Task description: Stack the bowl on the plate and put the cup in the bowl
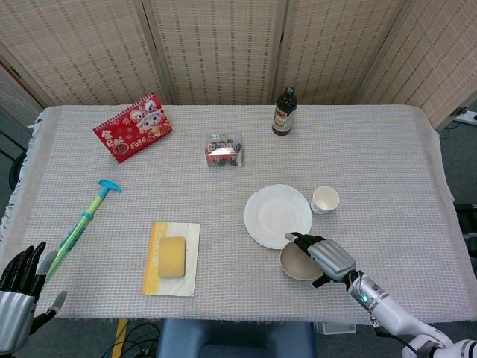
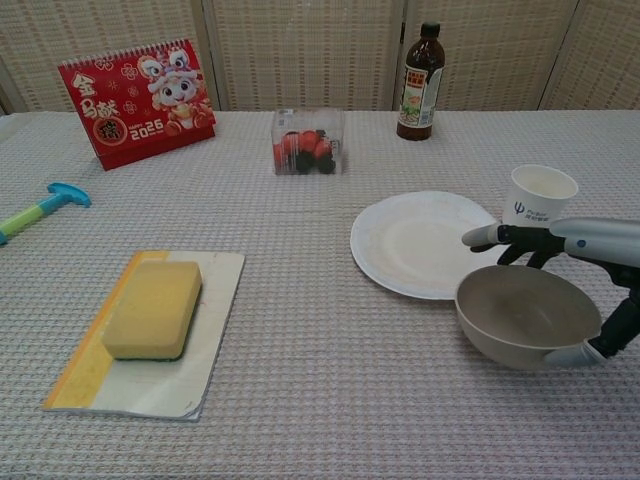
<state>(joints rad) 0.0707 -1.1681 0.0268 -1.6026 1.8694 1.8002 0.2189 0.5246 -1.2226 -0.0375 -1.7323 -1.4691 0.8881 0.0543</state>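
Woven screens back the cloth-covered desk [image 1: 387, 164], where the right hand [image 1: 326, 257] grips the bowl [image 2: 527, 315] by its rim beside the white plate [image 1: 277, 216], the cup [image 1: 325, 200] near, and the left hand [image 1: 19, 287] hangs with fingers apart

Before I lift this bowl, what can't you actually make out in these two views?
- Right hand palm and wrist: cut off by the right edge in the chest view.
- Bowl far rim: covered by the hand in the head view, so how firm the grip is stays unclear.
- Left hand: cropped at the bottom-left corner in the head view.
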